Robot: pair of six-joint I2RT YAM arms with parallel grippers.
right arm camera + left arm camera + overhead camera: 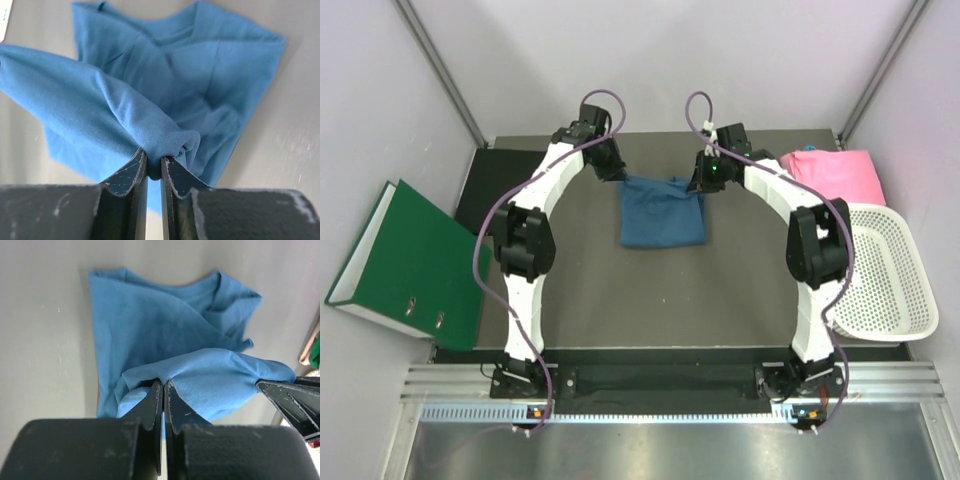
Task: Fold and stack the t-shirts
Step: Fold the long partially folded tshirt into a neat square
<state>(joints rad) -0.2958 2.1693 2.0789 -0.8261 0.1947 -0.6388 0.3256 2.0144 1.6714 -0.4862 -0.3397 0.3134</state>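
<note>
**Green binder** (405, 262): rigid and rectangular, with a smooth green cover, a white edge and two round ringed holes in the spine. It is set at a slant at the far left, partly over the left edge of the bench.

**Bench** (580, 290): a flat, matt, dark grey surface on which the cloth items are carried.

**Left pincer** (163, 386): two black, scuffed, blade-shaped fingers are clenched together. A puckered ridge of blue cloth is grasped between their tips at the shirt's far left corner.

**Teal-blue t-shirt** (662, 215): soft, fine-knit cloth folded into a rough rectangle. It is laid at the middle of the bench towards the far side, between the two pincers. The lower layers are spread flat with shallow diagonal creases. The far edge is raised off them in a rounded, sagging fold that is held at both ends.

**Right pincer** (154, 164): matching black fingers with worn, pale-flecked edges are closed on a gathered bunch of the same blue cloth at the shirt's far right corner. A narrow slit between the fingers is filled by the fabric.

**Pink t-shirt** (832, 172): bright pink soft cloth in a loosely folded, cushion-like heap. It is placed at the far right of the bench, just beside the far rim of the basket. Contact between the two cannot be told.

**Basket** (895, 300): white plastic in a rounded rectangle, with perforated mesh walls and floor. It is positioned at the right edge of the bench.
</note>
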